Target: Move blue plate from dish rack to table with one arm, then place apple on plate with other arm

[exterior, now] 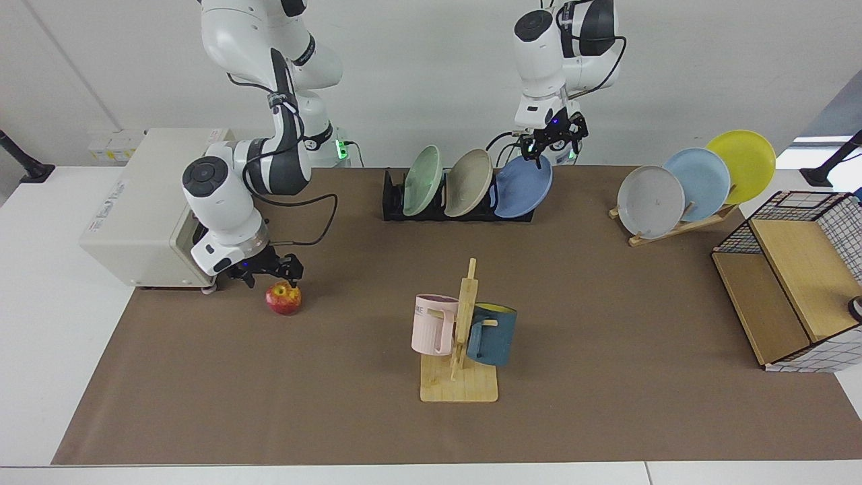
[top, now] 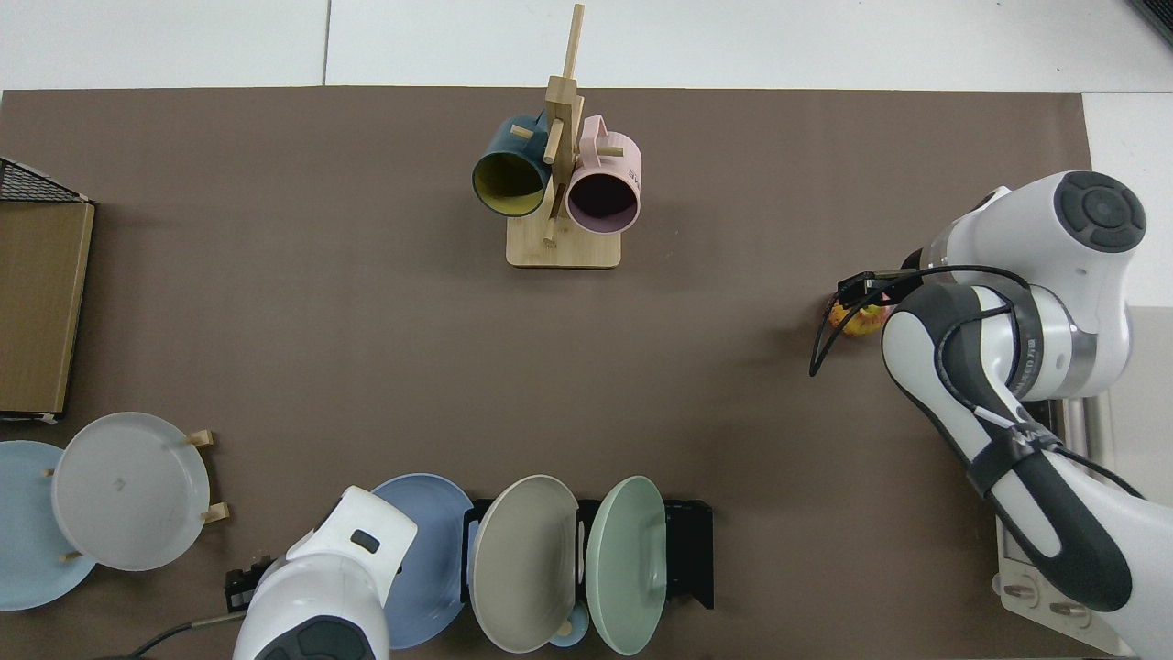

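Table under brown mat. Wooden mug stand top centre, dark blue mug and pink mug hanging either side. Dish rack at bottom, holding green plate, beige plate, blue plate. Left arm overlaps blue plate's left part. Right arm at right edge, covering most of apple. Grey plate bottom left.
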